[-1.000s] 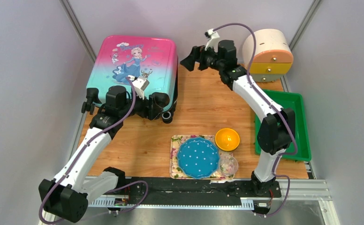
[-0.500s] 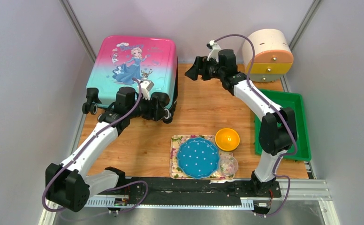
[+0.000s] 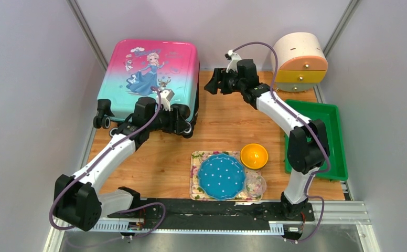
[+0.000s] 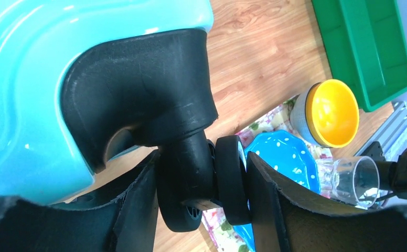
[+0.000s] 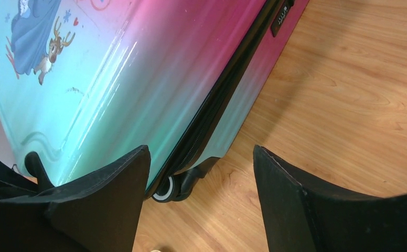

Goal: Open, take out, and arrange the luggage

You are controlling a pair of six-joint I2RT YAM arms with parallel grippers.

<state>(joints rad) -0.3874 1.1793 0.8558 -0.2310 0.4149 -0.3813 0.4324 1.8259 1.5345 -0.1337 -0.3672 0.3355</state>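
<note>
Overhead, wooden table [image 3: 227, 126], grey walls [image 3: 28, 105], luggage [image 3: 149, 73] lying closed

I see the luggage [image 3: 148, 79] fading from pink to turquoise, printed with a cartoon girl in blue. Its wheels [image 4: 233, 178] and zipper trim [image 5: 218, 102] are black. The table [image 3: 227, 123] is light wood grain, the tray [image 3: 331, 157] green, the bowl [image 3: 254, 155] yellow-orange inside. The plate [image 3: 222, 176] is blue with white dots, on a floral mat [image 3: 196, 160].
</note>
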